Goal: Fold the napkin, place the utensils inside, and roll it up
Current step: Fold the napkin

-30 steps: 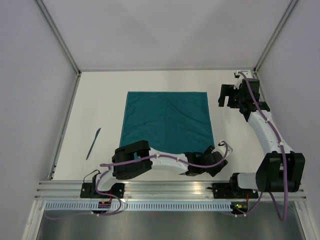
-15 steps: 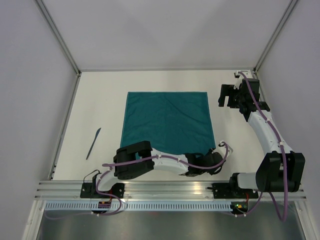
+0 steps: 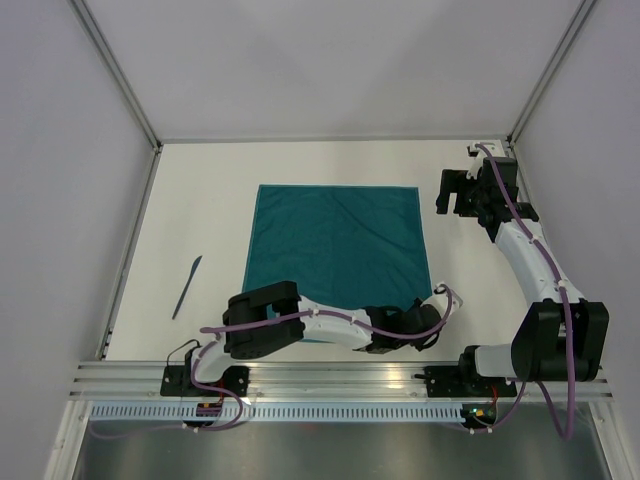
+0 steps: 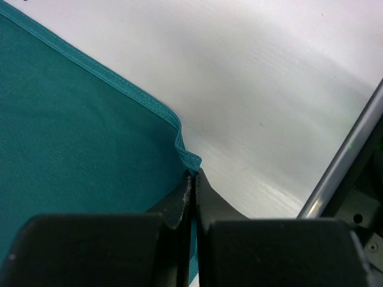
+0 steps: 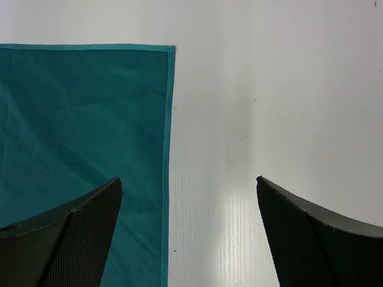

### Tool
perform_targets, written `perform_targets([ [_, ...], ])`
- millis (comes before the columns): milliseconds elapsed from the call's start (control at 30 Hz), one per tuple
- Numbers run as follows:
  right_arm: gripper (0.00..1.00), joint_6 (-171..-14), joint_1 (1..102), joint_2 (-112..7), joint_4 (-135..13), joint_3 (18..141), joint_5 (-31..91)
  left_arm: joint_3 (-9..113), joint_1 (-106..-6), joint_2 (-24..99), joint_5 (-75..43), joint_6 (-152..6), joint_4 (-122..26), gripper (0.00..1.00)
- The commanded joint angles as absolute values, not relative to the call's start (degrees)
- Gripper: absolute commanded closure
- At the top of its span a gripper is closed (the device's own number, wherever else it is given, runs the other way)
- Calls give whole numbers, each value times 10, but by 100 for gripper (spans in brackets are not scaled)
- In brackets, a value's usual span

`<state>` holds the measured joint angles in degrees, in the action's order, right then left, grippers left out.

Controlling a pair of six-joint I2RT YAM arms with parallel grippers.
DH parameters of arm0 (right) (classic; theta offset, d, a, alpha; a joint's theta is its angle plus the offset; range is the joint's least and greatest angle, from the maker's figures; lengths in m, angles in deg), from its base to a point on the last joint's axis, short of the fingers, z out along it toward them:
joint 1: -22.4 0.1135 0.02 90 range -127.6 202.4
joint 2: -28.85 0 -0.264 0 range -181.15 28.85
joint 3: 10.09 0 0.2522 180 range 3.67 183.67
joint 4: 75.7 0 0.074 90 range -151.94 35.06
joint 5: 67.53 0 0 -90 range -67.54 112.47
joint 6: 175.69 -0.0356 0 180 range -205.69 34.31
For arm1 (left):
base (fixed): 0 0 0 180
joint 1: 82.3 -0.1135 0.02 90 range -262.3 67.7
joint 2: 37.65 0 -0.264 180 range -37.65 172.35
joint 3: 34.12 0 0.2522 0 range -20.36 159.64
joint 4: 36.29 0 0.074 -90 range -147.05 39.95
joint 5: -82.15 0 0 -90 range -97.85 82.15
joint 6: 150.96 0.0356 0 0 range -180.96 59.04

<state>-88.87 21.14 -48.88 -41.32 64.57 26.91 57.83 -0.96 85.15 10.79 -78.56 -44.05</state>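
Teal cloth dominates the overhead view: the napkin (image 3: 338,255) lies flat and unfolded in the middle of the white bench (image 3: 200,190), its edges roughly square to the bench sides. The left arm reaches low across the near edge, and the left end effector (image 3: 432,300) sits at the napkin's near right corner. The right end effector (image 3: 458,192) hangs over bare bench just beyond the napkin's far right corner, apart from the cloth. A slim blue-grey utensil (image 3: 186,286) lies alone on the bench to the left of the napkin, well apart from both arms. From the left wrist, the left end effector (image 4: 192,174) is pinched closed, its two black fingers (image 4: 215,206) pressed together on the hemmed corner of the napkin (image 4: 78,131); the hem buckles up slightly just ahead of the tips, white bench (image 4: 269,89) lies beyond it, and a metal rail (image 4: 347,152) crosses the right side. From the right wrist, the right end effector (image 5: 187,179) is spread wide and grips nothing, its fingers (image 5: 72,239) standing far apart above the surface; the napkin (image 5: 78,119) fills the left half with its far right corner in sight, and bare bench (image 5: 269,89) fills the rest.
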Motion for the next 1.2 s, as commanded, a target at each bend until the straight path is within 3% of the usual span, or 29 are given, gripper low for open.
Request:
perform_targets([
  [0, 2, -887, 212, -488, -401, 664, 256, 565, -25, 800, 60, -793, -427, 98],
  [200, 2, -886, 211, -484, -402, 663, 255, 530, -63, 748, -19, -836, -408, 98],
  [533, 2, -885, 211, -481, -402, 662, 254, 514, -120, 712, -54, -882, -418, 98],
  [1167, 2, -885, 210, -482, -400, 661, 262, 429, -401, 632, -181, -982, -406, 98],
])
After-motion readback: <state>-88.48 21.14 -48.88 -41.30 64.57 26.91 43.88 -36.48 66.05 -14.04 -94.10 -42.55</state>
